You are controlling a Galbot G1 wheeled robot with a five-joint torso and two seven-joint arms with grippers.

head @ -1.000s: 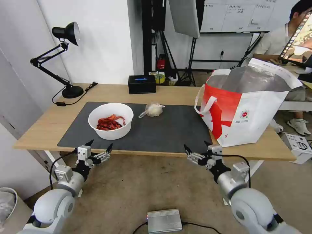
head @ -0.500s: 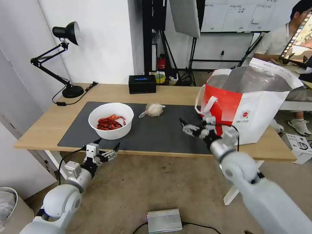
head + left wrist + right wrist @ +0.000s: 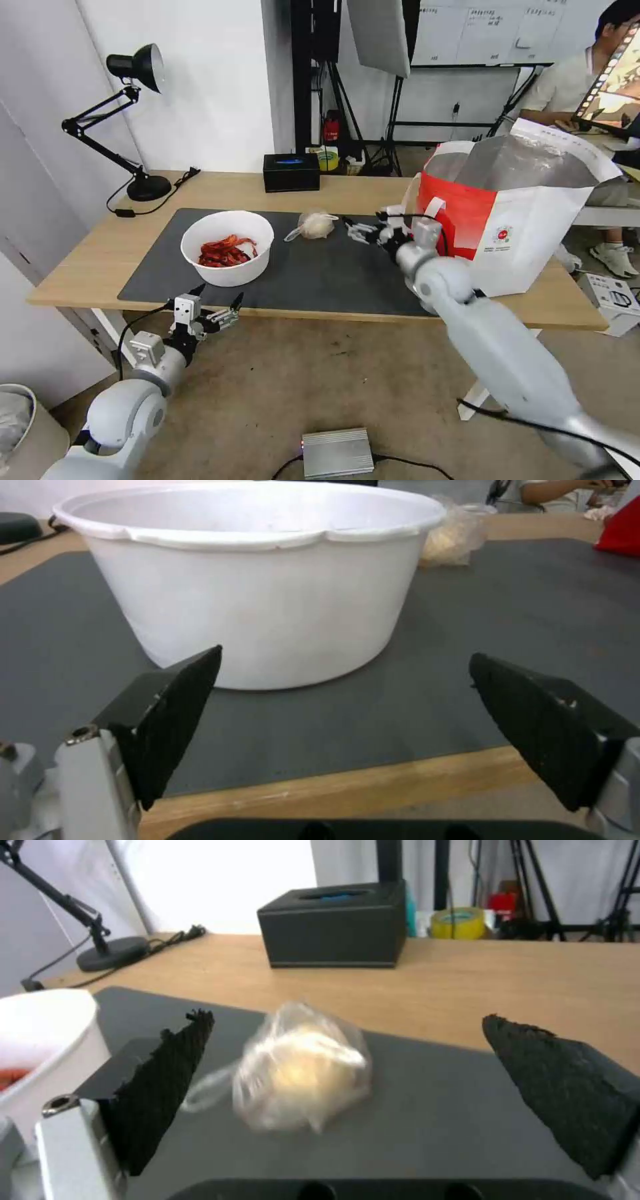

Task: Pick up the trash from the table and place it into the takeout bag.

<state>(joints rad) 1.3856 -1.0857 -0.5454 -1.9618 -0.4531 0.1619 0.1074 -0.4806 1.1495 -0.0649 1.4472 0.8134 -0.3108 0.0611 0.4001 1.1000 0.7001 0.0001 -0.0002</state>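
Note:
A white round bowl of red scraps stands on the left of the dark grey mat on the light-wood table. A knotted clear bag around a whitish lump lies at the mat's far middle. My right gripper hangs open just right of that bag, which sits ahead of its fingers. The white-and-red takeout bag stands open at the table's right. My left gripper is open at the table's near edge, facing the bowl.
A black tissue box sits at the table's far middle, a black desk lamp with its cord at the far left. A silver box lies on the floor. A person sits behind the takeout bag.
My right arm has risen from just above the table's near edge and reached forward and left over the mat, up to the knotted bag. The left arm has shifted slightly right.

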